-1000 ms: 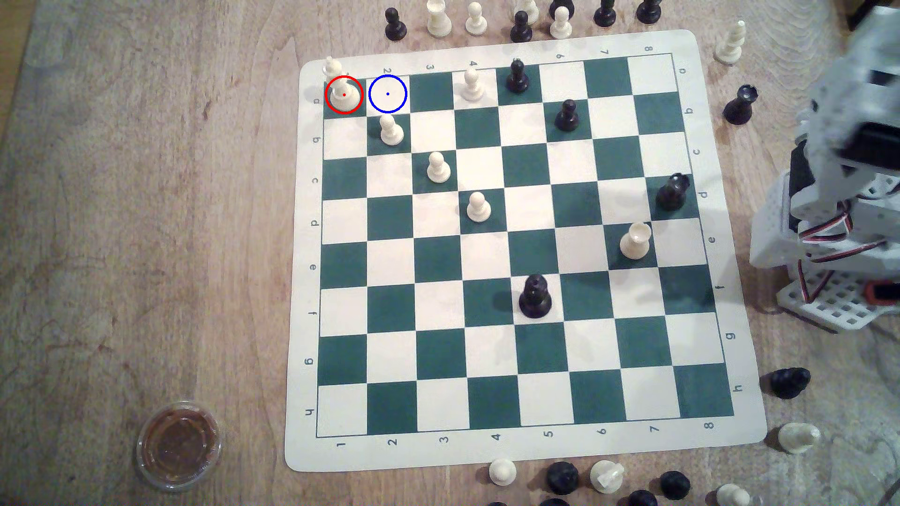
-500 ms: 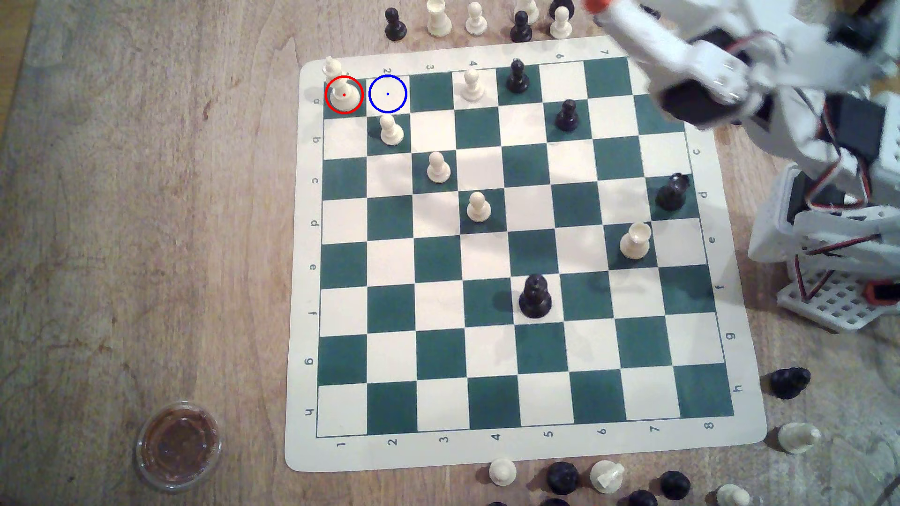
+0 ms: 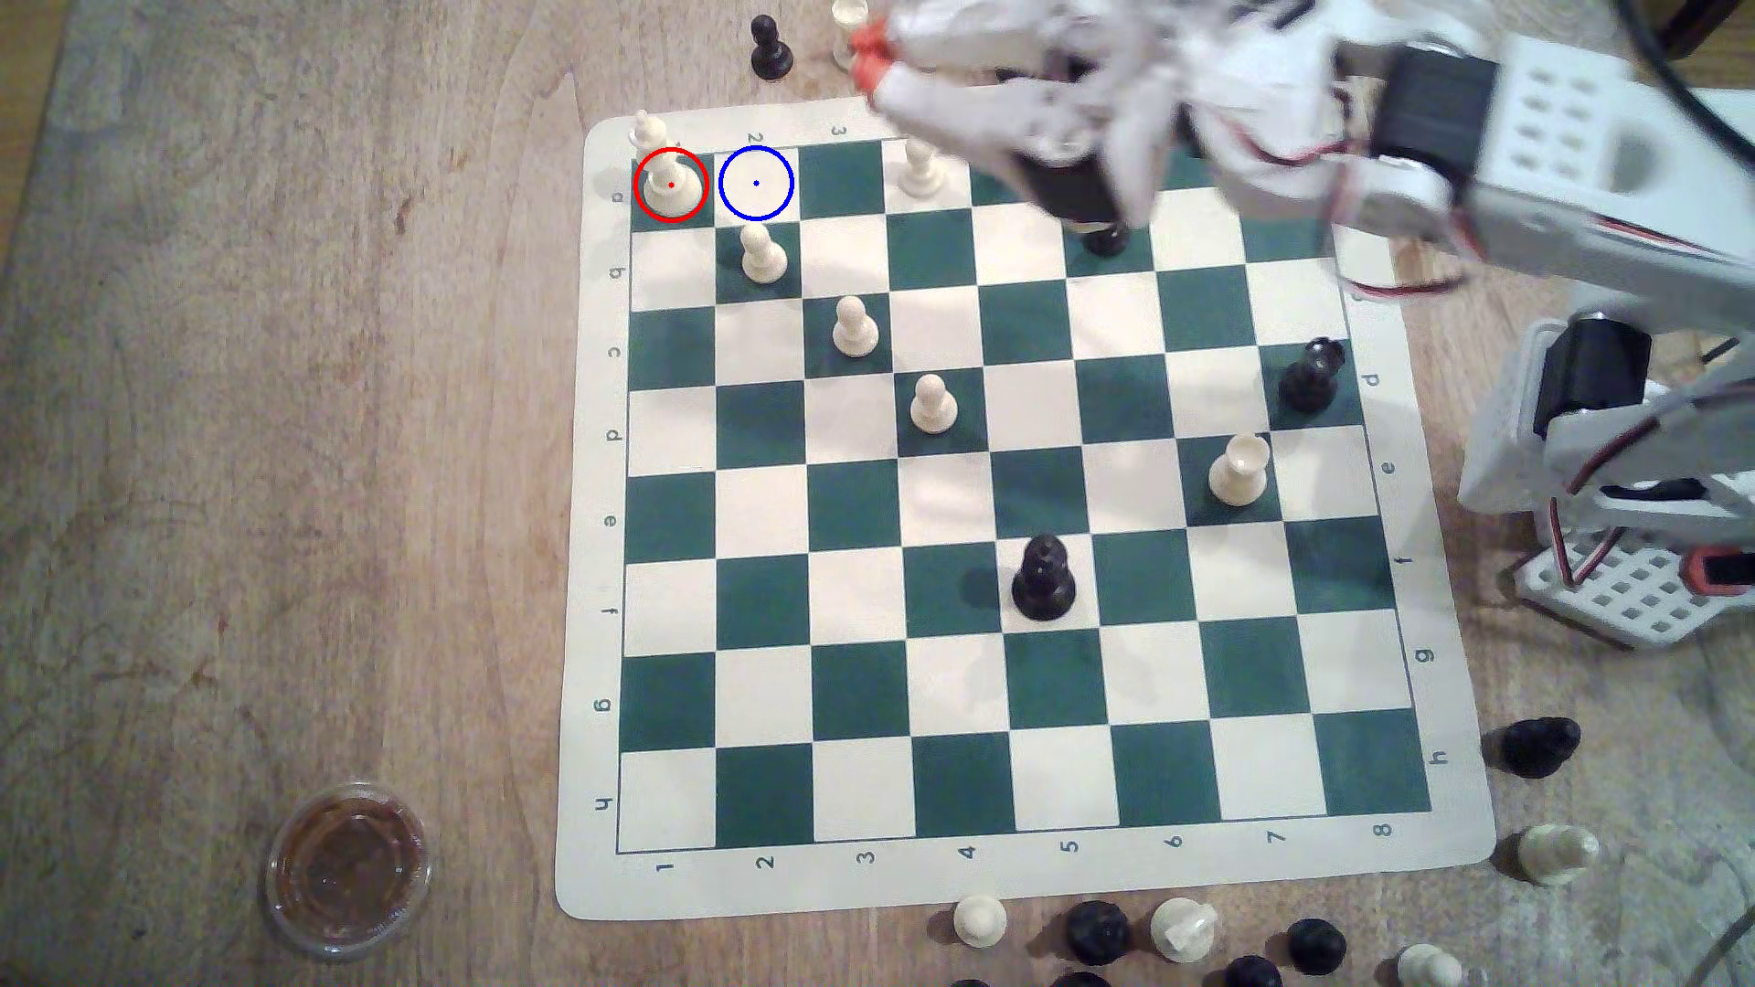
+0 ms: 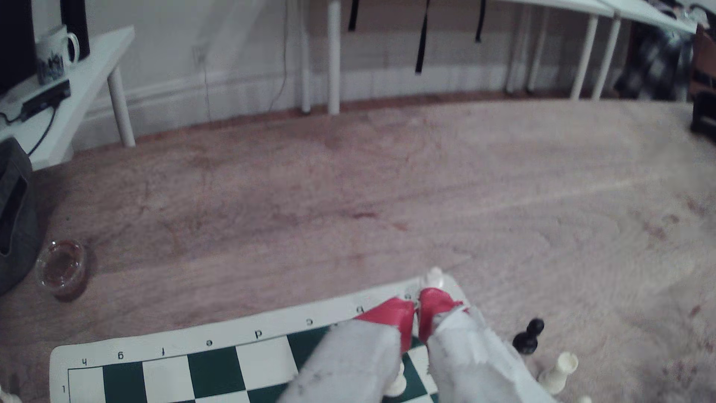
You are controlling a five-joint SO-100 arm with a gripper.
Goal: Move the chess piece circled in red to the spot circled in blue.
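Standing: three cream pawns, diagonally.

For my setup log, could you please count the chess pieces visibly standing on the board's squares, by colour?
Cream pieces: 6
Black pieces: 3, one mostly hidden under the arm, which may cover more
Total: 9
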